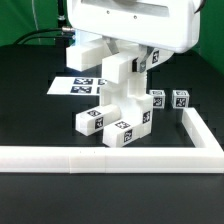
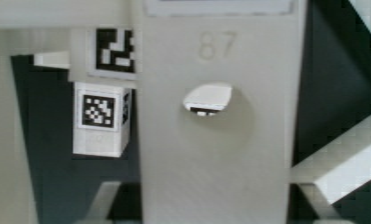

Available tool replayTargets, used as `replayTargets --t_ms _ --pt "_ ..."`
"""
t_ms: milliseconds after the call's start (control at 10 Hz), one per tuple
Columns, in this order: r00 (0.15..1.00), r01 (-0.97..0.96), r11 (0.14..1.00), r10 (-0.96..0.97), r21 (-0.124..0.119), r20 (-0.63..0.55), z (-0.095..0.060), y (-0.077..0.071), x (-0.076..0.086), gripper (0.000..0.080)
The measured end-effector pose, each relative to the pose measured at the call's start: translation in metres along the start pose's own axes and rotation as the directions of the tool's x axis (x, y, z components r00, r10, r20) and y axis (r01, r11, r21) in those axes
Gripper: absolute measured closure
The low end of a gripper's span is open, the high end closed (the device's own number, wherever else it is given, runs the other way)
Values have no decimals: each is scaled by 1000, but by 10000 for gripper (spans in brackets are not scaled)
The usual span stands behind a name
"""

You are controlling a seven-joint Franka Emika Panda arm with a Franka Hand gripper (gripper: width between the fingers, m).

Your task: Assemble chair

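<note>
The chair stands partly built in the middle of the black table as a cluster of chunky white tagged blocks [image 1: 118, 110]. From above, my gripper [image 1: 122, 58] holds a white two-pronged piece [image 1: 120, 72] level over the cluster. In the wrist view this piece [image 2: 217, 120] fills the middle, showing a small round hole [image 2: 208, 100]. My gripper [image 2: 207, 200] is shut on it, with a finger [image 2: 107, 200] on either side. A tagged white prong of the cluster lies level below it.
Two small tagged white blocks [image 1: 158, 98] [image 1: 180, 98] lie at the exterior view's right. The marker board [image 1: 78, 85] lies behind on the left. A long white L-shaped rail [image 1: 110, 155] runs along the front and up the right side [image 1: 198, 130].
</note>
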State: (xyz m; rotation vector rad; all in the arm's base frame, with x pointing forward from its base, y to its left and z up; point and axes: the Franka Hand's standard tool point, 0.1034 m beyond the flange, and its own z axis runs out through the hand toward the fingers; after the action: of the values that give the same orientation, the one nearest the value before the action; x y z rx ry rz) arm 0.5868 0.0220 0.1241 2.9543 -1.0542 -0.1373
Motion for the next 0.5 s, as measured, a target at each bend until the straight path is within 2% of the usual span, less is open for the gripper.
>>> replayTargets --t_ms 500 --pt "1000 11 1000 -11 11 -25 3 -10 -6 515"
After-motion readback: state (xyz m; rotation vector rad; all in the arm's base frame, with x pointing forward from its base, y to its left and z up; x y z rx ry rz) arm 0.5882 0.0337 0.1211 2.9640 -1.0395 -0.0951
